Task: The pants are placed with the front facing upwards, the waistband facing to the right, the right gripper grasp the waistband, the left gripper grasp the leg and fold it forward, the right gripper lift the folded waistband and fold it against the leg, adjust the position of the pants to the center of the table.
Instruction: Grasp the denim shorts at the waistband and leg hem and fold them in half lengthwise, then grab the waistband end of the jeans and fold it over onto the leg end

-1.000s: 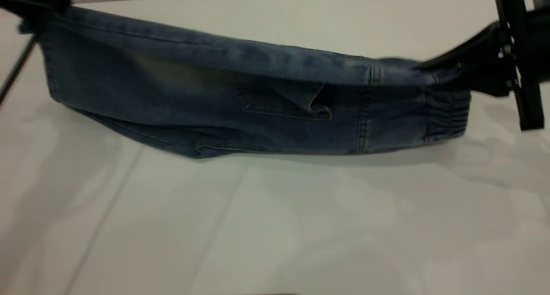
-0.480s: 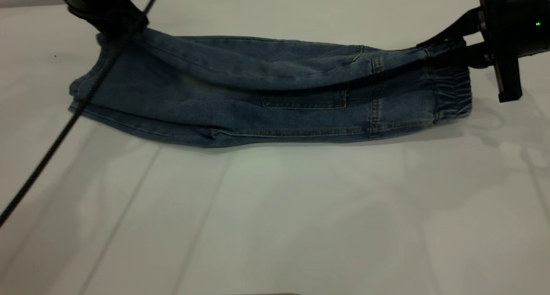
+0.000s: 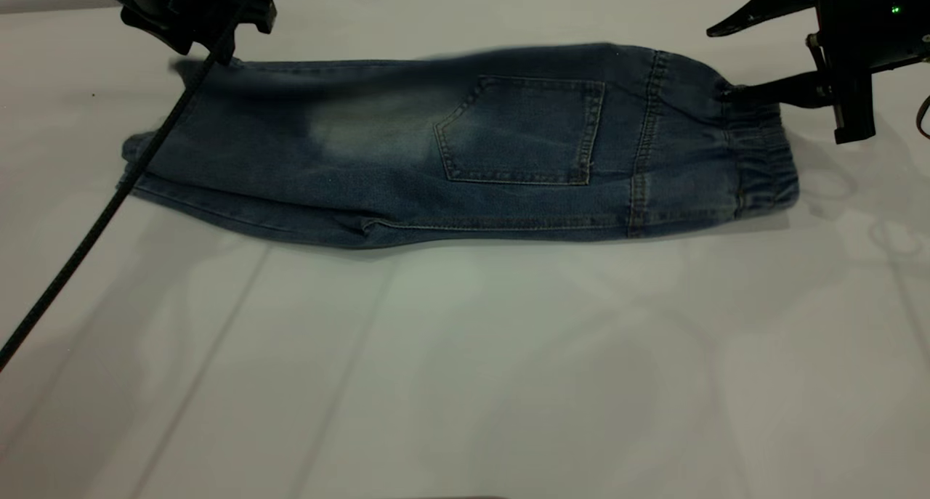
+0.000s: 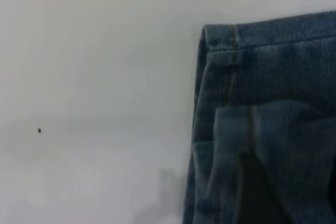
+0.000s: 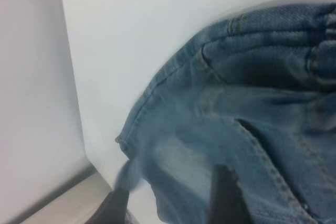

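Note:
The pants (image 3: 465, 150) lie folded lengthwise on the table (image 3: 465, 383), dark back and pocket (image 3: 519, 128) facing up, waistband (image 3: 763, 168) to the right. My right gripper (image 3: 741, 52) is open at the waistband's far corner; its lower finger touches the cloth and the upper one is raised clear. In the right wrist view both fingers (image 5: 226, 198) stand apart over loose denim (image 5: 252, 103). My left gripper (image 3: 207, 45) hovers open just above the leg end's far corner. The left wrist view shows the leg hem (image 4: 262, 77) lying flat beneath it.
A black cable (image 3: 94, 223) runs from the left arm down across the leg end toward the table's near left. The table's right edge (image 5: 71, 87) shows in the right wrist view. Bare white tabletop lies in front of the pants.
Both grippers lowered the lifted upper half of the pants and opened. The cloth dropped flat, so the back pocket now faces up.

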`<state>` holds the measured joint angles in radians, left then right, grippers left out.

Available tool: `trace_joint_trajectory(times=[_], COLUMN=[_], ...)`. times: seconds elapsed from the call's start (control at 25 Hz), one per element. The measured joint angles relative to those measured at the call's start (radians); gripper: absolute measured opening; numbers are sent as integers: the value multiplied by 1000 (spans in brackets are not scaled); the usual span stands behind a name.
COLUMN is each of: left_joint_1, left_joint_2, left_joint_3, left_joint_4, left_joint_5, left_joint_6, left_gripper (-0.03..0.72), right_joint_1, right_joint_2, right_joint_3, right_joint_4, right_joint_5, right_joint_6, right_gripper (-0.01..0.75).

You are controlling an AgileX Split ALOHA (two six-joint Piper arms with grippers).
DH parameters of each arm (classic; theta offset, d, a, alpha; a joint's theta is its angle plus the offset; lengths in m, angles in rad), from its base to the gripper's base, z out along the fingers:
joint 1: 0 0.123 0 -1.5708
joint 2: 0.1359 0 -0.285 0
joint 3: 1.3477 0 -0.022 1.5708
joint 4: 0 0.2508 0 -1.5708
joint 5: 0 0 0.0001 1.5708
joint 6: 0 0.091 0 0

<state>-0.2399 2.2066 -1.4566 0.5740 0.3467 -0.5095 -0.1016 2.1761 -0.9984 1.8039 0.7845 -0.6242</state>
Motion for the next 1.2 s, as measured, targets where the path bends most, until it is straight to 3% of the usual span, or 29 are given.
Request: trace_joint_trajectory(times=[0.2,0.32,0.6,0.92,1.08,1.2], left_joint_1=[0,0,-44,-98,-116,-122], left_joint_2=[-2,-24,-39,-39,-39,-34], left_joint_3=[0,0,-1,-1,-1,-1], left_joint_4=[0,0,-79,-152,-160,-177], left_joint_5=[20,41,139,141,142,140], left_joint_6=[-18,47,317,371,372,373], left_gripper=[328,328,328,328,328,328], right_joint_1=[-1,2,56,63,63,63], right_joint_2=[0,0,0,26,28,32], right_joint_3=[-3,-5,43,46,46,46], right_joint_4=[-46,-199,-515,-393,-271,-231], right_joint_5=[120,170,40,-74,-114,-146], right_joint_6=[-69,-78,-43,-111,-252,-317], right_gripper=[467,475,501,596,557,404])
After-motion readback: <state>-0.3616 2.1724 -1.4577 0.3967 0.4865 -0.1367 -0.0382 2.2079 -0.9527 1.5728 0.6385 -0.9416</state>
